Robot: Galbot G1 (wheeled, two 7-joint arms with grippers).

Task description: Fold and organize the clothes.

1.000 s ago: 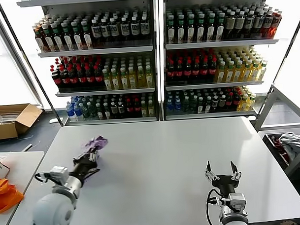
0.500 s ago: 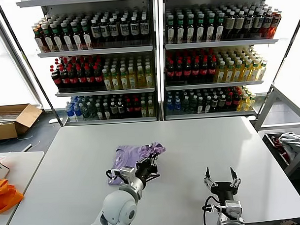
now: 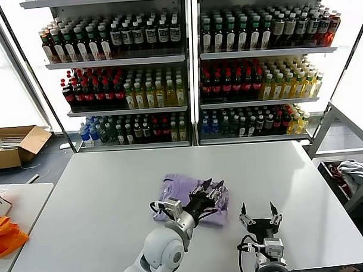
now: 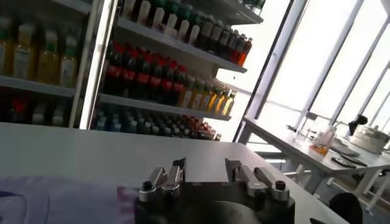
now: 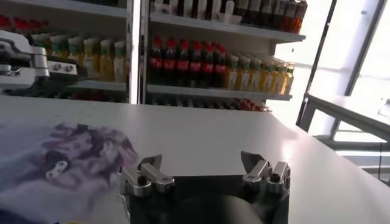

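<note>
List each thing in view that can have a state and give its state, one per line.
T-shirt: crumpled on the table, not folded.
Left gripper: open, over the T-shirt's right edge.
Right gripper: open, empty, near the table's front edge.
Cardboard box: open, on the floor.

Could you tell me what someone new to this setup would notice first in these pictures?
Probably the wall of shelves packed with coloured drink bottles behind the white table. Next, the lavender T-shirt lying rumpled near the table's middle, with the left gripper over its right edge, fingers apart. The right gripper waits open just to the right of the shirt, near the front edge.
</note>
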